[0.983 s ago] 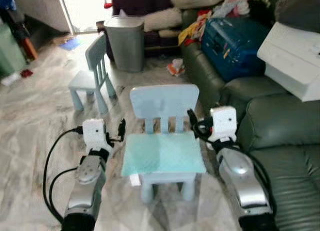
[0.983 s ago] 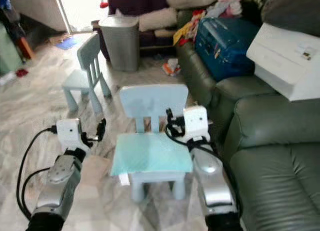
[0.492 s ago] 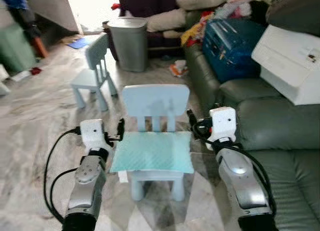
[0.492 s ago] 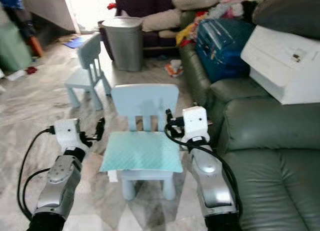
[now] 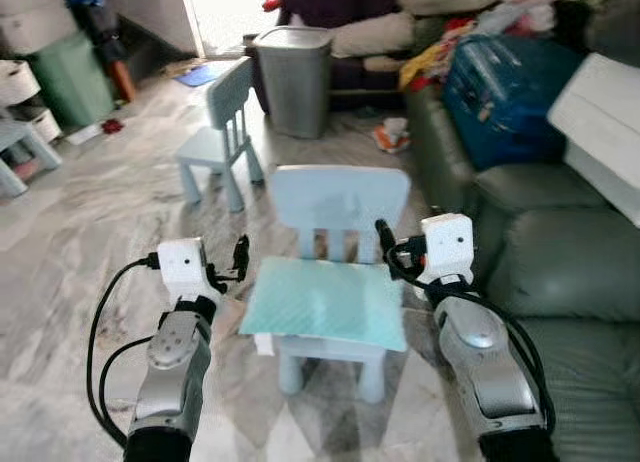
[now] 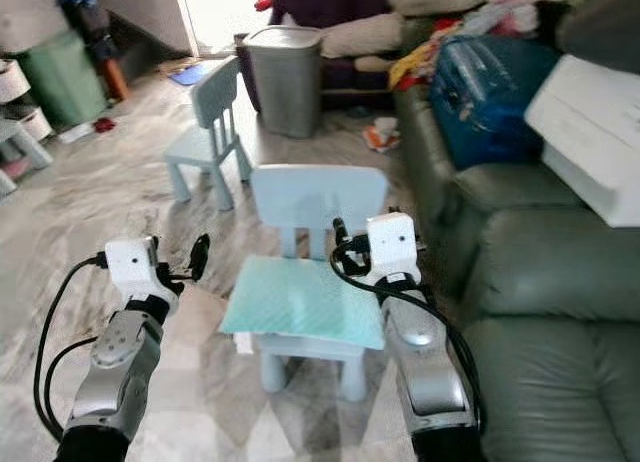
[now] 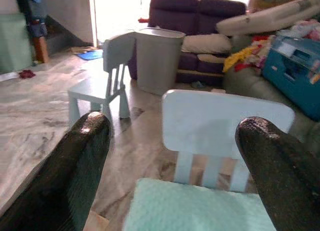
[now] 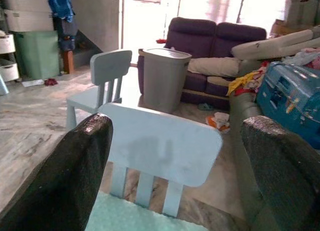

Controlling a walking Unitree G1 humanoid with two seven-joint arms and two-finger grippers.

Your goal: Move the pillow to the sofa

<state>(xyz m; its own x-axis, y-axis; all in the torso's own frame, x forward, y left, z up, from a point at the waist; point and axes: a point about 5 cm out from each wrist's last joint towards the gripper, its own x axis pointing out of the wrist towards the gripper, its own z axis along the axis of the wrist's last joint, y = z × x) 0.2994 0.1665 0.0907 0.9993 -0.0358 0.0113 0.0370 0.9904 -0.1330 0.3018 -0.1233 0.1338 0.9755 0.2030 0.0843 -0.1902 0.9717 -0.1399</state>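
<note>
The pillow is a flat, pale teal cushion lying on the seat of a small light-blue chair right in front of me. My left gripper hovers beside the pillow's left edge, open and holding nothing. My right gripper stands open at the chair's right side, near the backrest, also holding nothing. In the left wrist view the two black fingers frame the chair back and the pillow. The dark green leather sofa runs along my right, next to the chair.
A second small blue chair and a grey bin stand further back on the marble floor. A blue suitcase, a white box and clothes crowd the sofa's far end. A purple sofa sits at the back.
The camera has swung to the left, bringing more floor and a green bin into view. Both grippers keep their places on either side of the chair.
</note>
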